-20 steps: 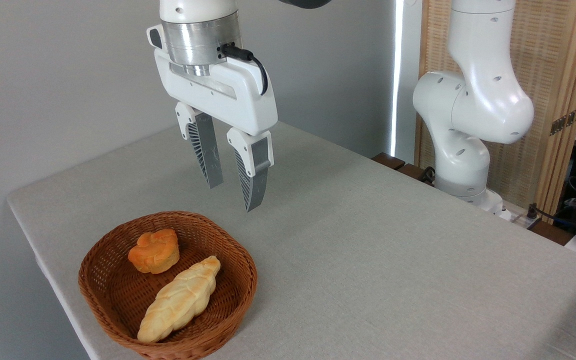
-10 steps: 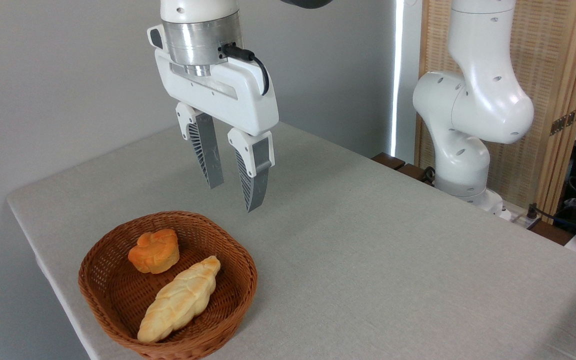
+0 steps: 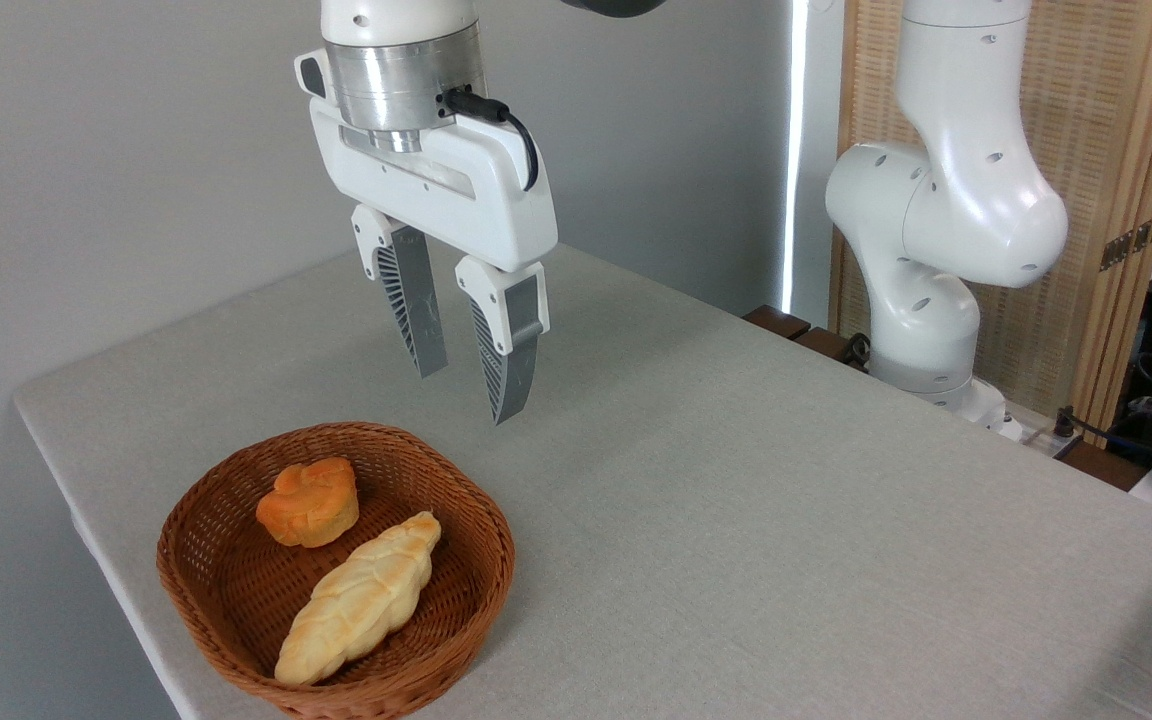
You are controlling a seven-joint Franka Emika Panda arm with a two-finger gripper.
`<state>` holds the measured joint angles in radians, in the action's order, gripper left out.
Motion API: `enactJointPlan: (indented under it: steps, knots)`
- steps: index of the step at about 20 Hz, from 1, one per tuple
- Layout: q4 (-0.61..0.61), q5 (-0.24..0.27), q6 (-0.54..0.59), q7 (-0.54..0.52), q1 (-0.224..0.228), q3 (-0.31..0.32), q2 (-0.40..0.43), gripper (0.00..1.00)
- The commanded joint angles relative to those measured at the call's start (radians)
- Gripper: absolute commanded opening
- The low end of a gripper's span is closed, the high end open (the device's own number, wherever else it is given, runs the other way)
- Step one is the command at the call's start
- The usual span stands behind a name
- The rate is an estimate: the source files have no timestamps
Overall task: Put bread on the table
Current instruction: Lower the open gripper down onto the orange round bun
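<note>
End effector (image 3: 465,395): white two-finger unit on a metal wrist collar, hanging in the air above the surface, pointing down; it holds nothing
Fingers (image 3: 414,310): two grey ribbed fingers with a clear gap between them, so the jaws stand apart; both tips are in free air, well clear of everything below
Cable (image 3: 506,125): black lead plugged into the side of the wrist, looping down over the white housing
Orange bun (image 3: 308,502): the bread of the task, small and round with a lumpy flower-shaped top and paler ridged sides; it sits inside the wicker basket, towards its far left part, below and to the left of the fingertips, untouched
Braided loaf (image 3: 361,597): longer pale-yellow loaf lying slantwise in the same basket, just beside the bun on its near right side; whether the two touch cannot be told
Wicker basket (image 3: 478,575): brown woven bowl standing on the surface near its front left corner
Surface (image 3: 786,500): large flat top under light grey-beige cloth
Arm (image 3: 946,200): white jointed links rising at the right, behind the far edge of the surface
</note>
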<state>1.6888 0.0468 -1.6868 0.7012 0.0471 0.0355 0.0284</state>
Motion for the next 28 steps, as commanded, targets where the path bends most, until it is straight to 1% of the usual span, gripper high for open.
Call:
enactJointPlan:
  steps: [1,3,5,6,9,12,13,16,18,22,24,28]
  knots:
    - [0.002,0.03,-0.005,0.015,0.005,0.011,0.01,1.0]
    - [0.005,0.059,-0.04,0.011,0.005,0.011,0.01,1.0]
    - [0.008,0.067,-0.057,0.007,0.007,0.004,0.01,1.0]
    - [0.012,0.083,-0.074,0.007,0.007,0.001,0.007,1.0]
    - [0.046,0.165,-0.149,0.007,0.007,-0.015,-0.002,1.0]
    - [0.095,0.218,-0.223,0.006,0.008,-0.043,-0.018,1.0]
    - [0.113,0.238,-0.258,0.004,0.008,-0.058,-0.022,1.0]
    - [0.17,0.307,-0.376,0.003,0.008,-0.075,-0.031,1.0]
    - [0.19,0.341,-0.441,0.001,0.008,-0.086,-0.039,1.0]
    - [0.215,0.347,-0.533,0.0,0.013,-0.121,-0.07,1.0]
    - [0.223,0.347,-0.566,0.0,0.014,-0.126,-0.091,1.0]
    - [0.226,0.347,-0.6,0.001,0.017,-0.144,-0.128,1.0]
